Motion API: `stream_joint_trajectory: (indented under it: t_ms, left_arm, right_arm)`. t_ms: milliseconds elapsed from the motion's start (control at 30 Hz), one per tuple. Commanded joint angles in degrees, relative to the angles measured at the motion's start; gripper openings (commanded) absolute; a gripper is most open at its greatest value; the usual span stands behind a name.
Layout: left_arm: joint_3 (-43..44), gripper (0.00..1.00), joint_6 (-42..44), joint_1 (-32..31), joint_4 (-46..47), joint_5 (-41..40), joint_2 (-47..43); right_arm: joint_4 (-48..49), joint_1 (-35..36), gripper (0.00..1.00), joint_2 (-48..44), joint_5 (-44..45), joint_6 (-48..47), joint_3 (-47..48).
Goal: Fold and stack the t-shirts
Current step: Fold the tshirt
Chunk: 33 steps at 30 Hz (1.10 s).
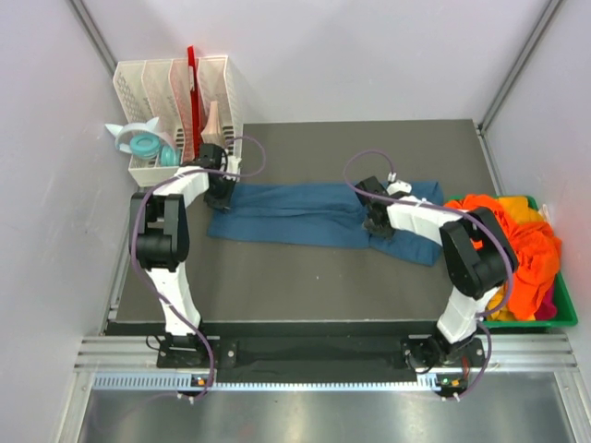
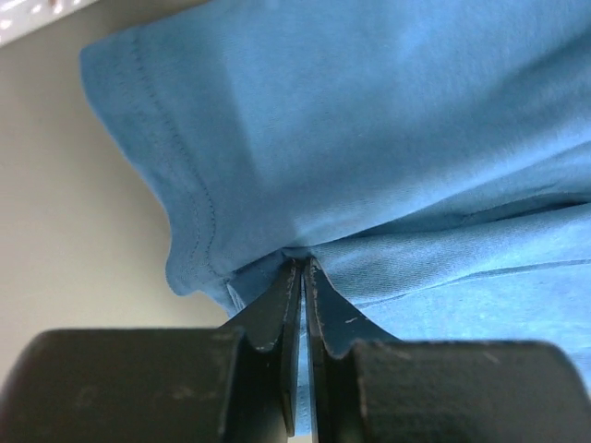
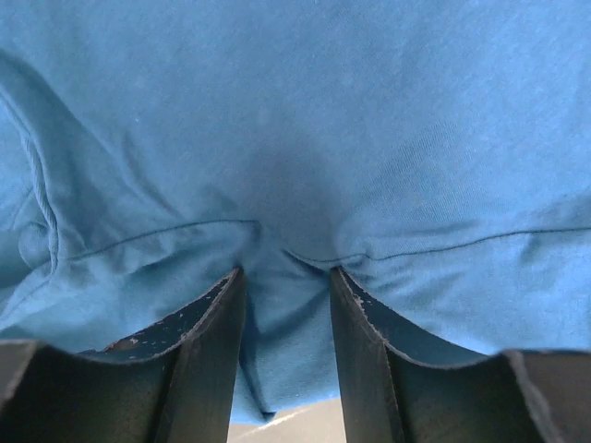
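Note:
The teal-blue t-shirt lies as a long folded band across the dark mat. My left gripper is at the band's left end. In the left wrist view it is shut on a fold of that shirt beside the hemmed sleeve edge. My right gripper presses down on the right part of the band. In the right wrist view its jaws stand apart with a loose pucker of teal cloth between them. Orange t-shirts with some yellow and magenta fabric are heaped at the right.
A green plastic bin holds the orange heap at the table's right edge. A white slotted rack with a red tool stands at the back left, with white and teal cat-ear headphones beside it. White walls close in three sides.

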Motion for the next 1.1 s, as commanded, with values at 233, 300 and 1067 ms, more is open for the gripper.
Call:
stream_joint_trajectory:
  t_ms: [233, 300, 1067]
  left_arm:
    - [-5.51, 0.06, 14.99, -5.06, -16.51, -2.98, 0.64]
    - [-6.3, 0.06, 16.85, -5.94, -18.81, -2.1, -0.59]
    - [-8.59, 0.02, 23.8, -26.13, -33.59, 5.02, -10.52]
  right_arm:
    - [3.0, -10.28, 0.41, 9.06, -13.79, -1.73, 7.0]
    - [1.17, -11.61, 0.41, 10.99, -13.88, -3.92, 10.86]
    - [-21.08, -13.29, 0.45, 40.27, -20.46, -13.25, 65.54]
